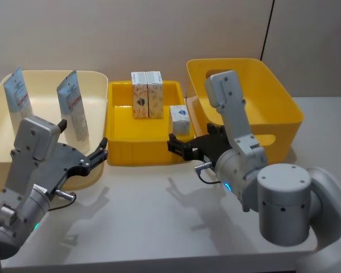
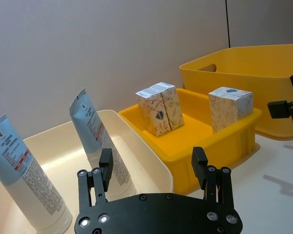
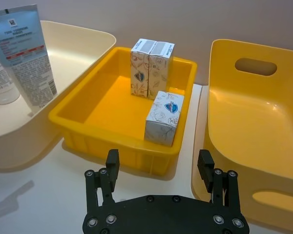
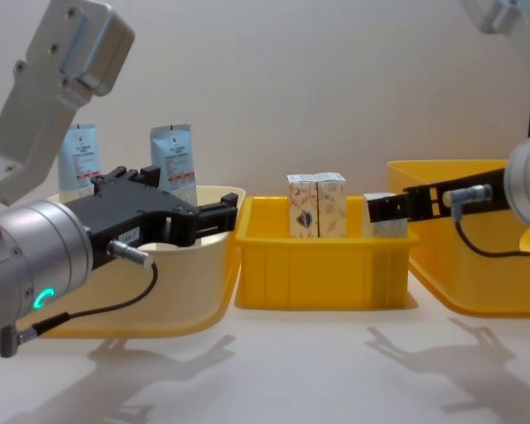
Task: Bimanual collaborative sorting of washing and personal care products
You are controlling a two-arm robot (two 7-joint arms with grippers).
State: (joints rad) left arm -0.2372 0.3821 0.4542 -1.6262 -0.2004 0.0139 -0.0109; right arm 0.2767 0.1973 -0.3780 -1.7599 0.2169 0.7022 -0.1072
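Note:
Two light blue and white tubes (image 1: 17,94) (image 1: 74,107) stand upright in the cream bin (image 1: 0,165). In the small yellow bin (image 1: 142,154), two cream-orange cartons (image 1: 139,95) (image 1: 155,94) stand side by side at the back. A pale grey-blue carton (image 1: 179,119) stands near its right wall. My left gripper (image 1: 82,139) hovers open over the cream bin's front right corner, holding nothing. My right gripper (image 1: 190,140) is open and empty at the small bin's front right corner, just short of the grey-blue carton (image 3: 164,117).
A large yellow bin (image 1: 284,114) with handle cut-outs stands at the right, close against the small bin. The three bins form a row along the wall. Bare white table (image 1: 159,227) lies in front of them.

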